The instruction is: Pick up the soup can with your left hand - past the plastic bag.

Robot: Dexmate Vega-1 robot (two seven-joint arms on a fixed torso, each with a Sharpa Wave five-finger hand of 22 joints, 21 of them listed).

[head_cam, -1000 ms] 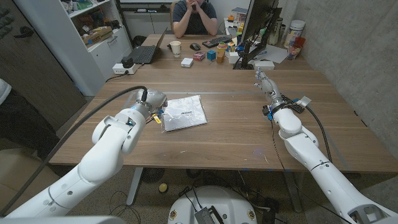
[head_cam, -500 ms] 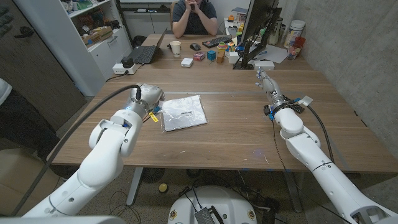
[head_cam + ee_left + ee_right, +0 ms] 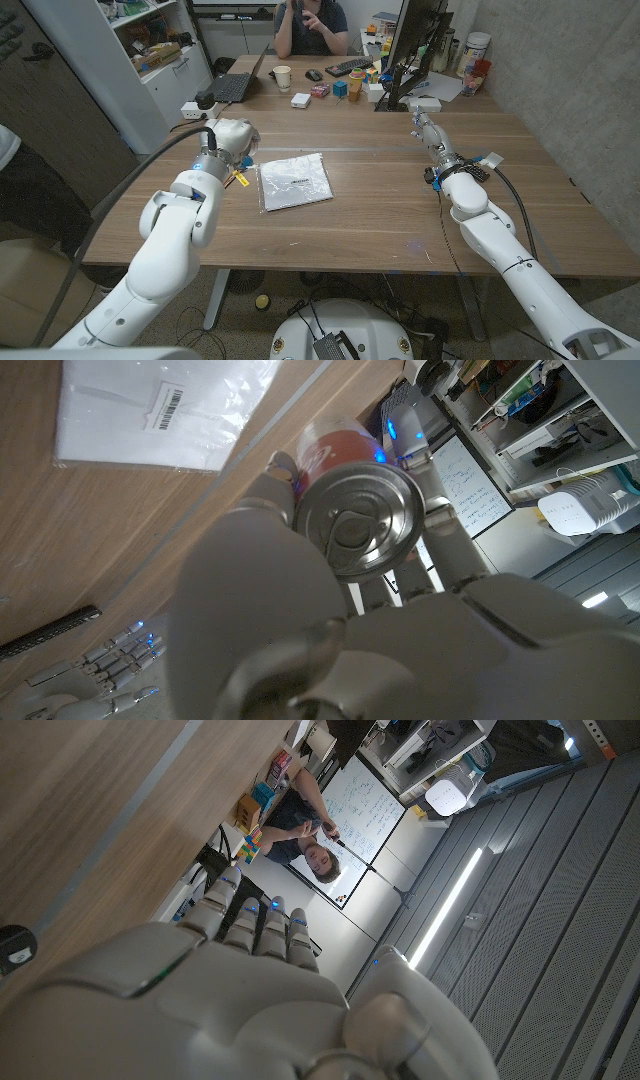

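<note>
A person (image 3: 310, 25) sits behind the wooden table (image 3: 380, 210), white shelving (image 3: 160, 50) alongside.

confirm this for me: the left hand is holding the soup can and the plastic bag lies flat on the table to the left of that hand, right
Not quite. The left hand does hold the soup can, as the left wrist view shows, and the plastic bag does lie flat on the table. But in the head view the bag lies to the right of that hand, toward the table's middle, not to its left.

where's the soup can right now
The soup can is in the left hand, its metal top showing between the fingers in the left wrist view. In the head view that hand is at the table's left side, beside the plastic bag.
</note>
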